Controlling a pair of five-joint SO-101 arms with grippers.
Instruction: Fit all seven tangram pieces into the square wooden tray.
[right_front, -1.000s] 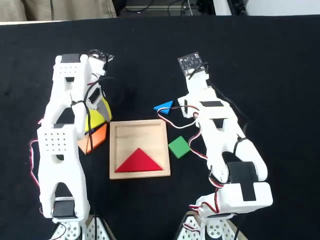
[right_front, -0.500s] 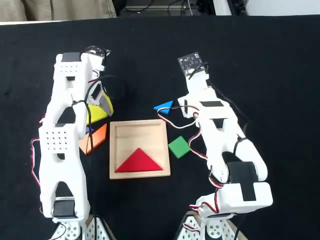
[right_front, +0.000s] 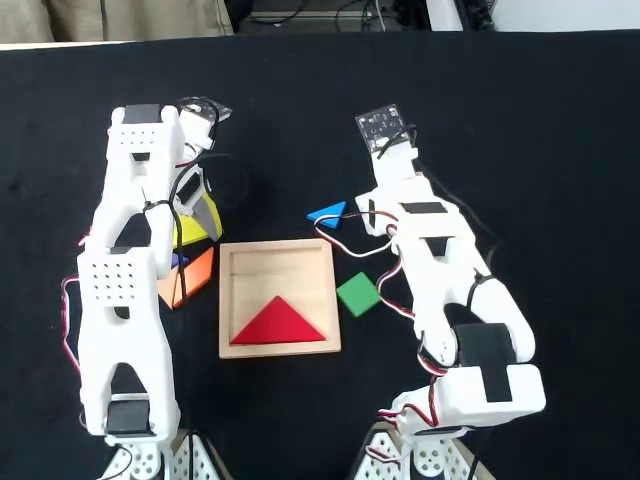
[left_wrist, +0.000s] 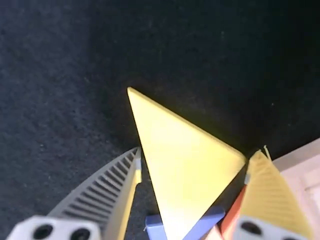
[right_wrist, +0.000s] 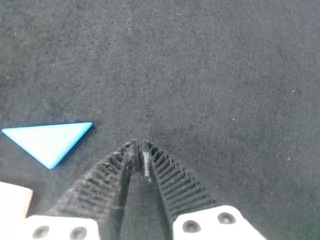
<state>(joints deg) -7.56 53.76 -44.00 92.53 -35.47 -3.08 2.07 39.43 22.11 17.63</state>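
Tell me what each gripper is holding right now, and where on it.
The left gripper clamps the yellow triangle: one finger on a side edge, the other at the opposite corner. The right gripper is shut on nothing.

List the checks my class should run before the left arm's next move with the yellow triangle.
1. Yellow triangle gripped: ok; the left pincer has its fingers pressing both sides.
2. Triangle lifted off the orange piece and dark blue piece: cannot tell.
3. Room in tray: ok; just the red triangle lies inside.
4. Right pincer out of the way: ok; shut, empty, over the cloth by the blue triangle.
5. Green square off the tray: ok; on the cloth beside it.
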